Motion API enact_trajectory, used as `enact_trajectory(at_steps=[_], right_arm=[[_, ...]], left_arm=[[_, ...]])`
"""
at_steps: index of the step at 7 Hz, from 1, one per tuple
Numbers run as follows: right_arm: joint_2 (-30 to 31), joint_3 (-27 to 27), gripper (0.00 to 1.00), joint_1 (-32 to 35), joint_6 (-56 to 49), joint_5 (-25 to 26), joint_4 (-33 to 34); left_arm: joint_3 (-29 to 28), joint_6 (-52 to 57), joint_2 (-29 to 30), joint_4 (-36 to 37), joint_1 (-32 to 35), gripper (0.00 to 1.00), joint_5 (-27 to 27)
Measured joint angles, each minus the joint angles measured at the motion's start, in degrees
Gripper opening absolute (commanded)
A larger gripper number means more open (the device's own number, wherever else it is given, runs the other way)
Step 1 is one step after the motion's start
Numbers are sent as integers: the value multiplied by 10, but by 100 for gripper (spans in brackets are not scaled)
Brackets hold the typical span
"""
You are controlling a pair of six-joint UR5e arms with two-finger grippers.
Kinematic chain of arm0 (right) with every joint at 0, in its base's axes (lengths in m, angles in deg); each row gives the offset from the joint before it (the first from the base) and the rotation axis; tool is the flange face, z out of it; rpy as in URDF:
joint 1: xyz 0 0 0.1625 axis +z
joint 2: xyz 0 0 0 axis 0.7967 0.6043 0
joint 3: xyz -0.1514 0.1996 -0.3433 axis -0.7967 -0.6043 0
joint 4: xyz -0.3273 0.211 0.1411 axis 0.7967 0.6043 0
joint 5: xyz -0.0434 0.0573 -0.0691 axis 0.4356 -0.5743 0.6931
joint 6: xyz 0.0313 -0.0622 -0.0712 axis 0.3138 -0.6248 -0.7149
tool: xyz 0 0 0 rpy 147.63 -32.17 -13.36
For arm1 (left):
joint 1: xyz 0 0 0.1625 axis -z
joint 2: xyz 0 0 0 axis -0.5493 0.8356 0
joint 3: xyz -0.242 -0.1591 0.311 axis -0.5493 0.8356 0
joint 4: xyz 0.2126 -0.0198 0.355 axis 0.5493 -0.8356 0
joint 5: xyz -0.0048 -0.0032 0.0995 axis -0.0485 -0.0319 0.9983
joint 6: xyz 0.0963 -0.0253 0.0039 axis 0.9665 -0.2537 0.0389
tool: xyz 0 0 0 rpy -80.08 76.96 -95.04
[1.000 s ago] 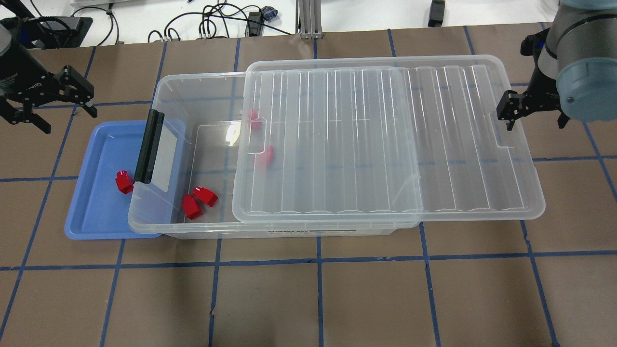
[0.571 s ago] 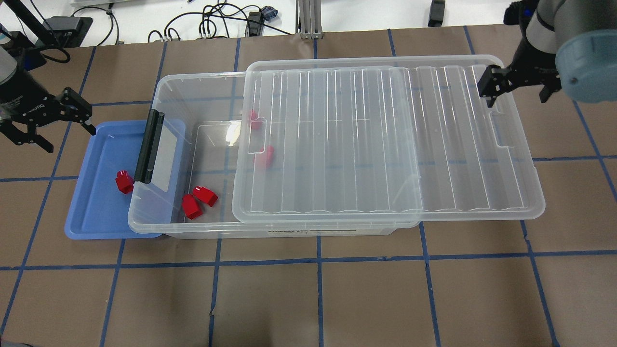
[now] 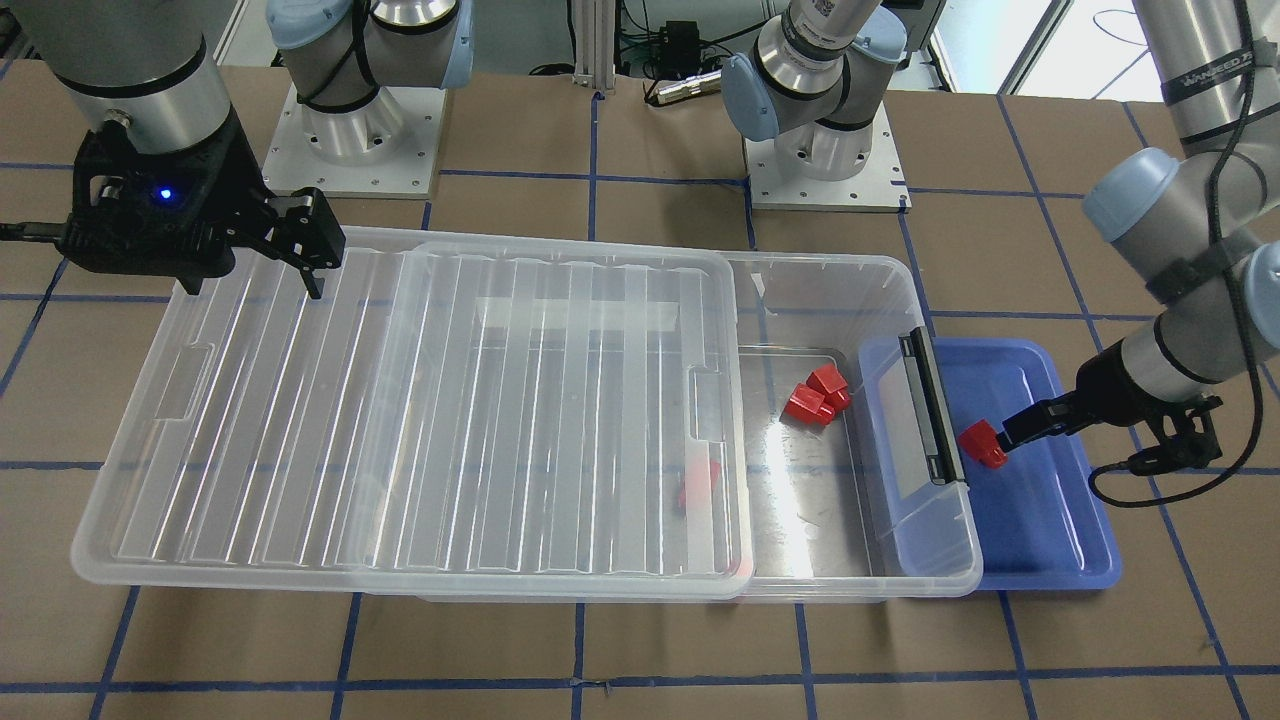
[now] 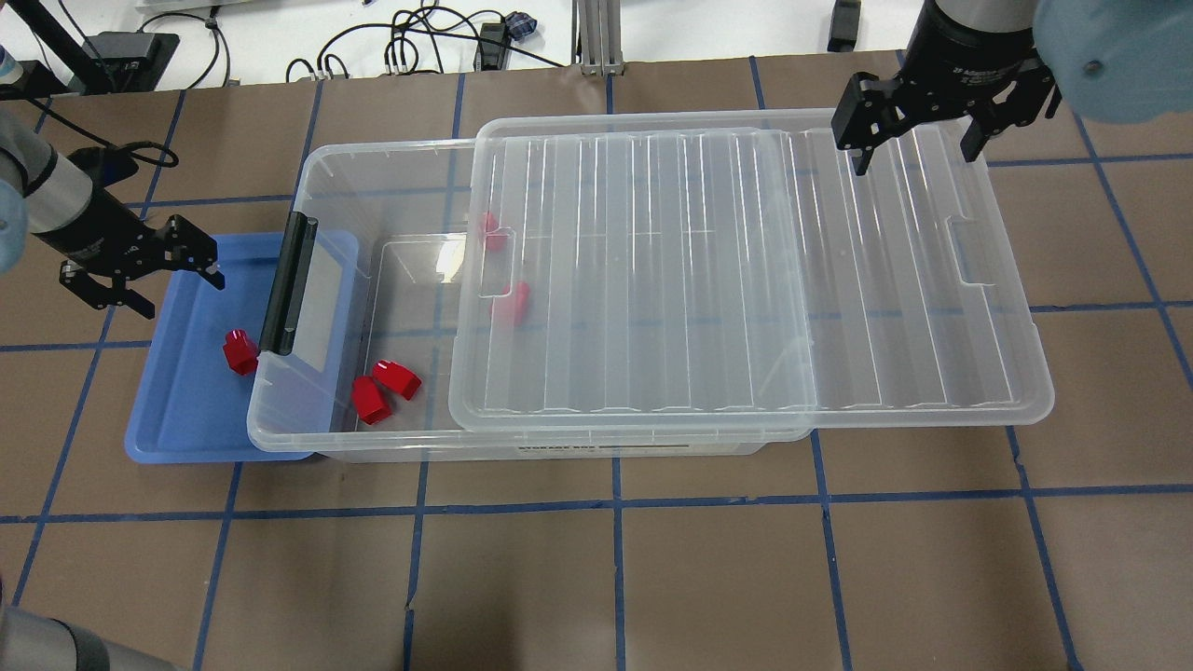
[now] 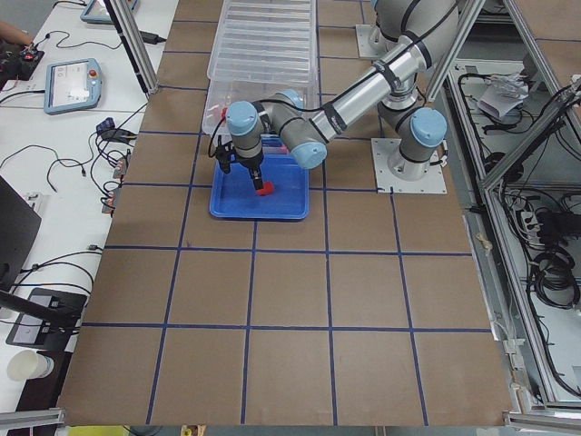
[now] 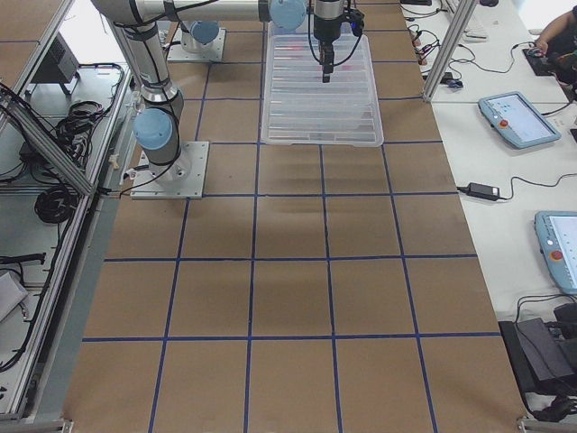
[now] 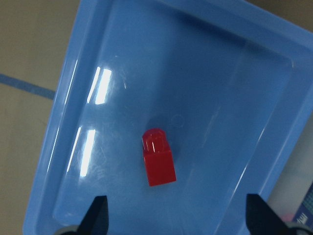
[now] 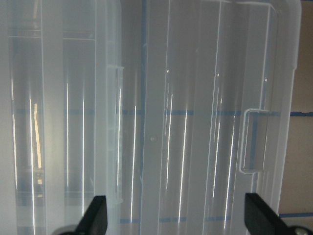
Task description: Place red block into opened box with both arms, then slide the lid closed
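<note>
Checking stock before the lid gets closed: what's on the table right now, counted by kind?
Red blocks: 5
Clear box: 1
Clear lid: 1
Blue tray: 1
Total: 8

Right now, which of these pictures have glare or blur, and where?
Left wrist view: white glare streaks on the flat blue plastic tray; the small red plastic block is sharp. Right wrist view: thin bright reflections along the large clear ribbed plastic lid, milky overall. Front-facing view: shine on the floor of the clear plastic box.
</note>
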Motion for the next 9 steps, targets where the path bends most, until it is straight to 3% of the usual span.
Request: enact_trajectory(at_steps=[3, 6, 7, 9], right_arm=[[0, 1, 100, 2, 10, -17, -9], [0, 1, 100, 2, 12, -20, -11], [-1, 2, 100, 2, 13, -21, -11], [-1, 2, 100, 2, 12, -20, -12]], left_arm=[[40, 6, 22, 35, 0, 72, 17], [48, 1, 37, 37, 1, 26, 20], [47, -1, 39, 37, 1, 16, 20], [20, -2, 31, 17, 4, 16, 20]])
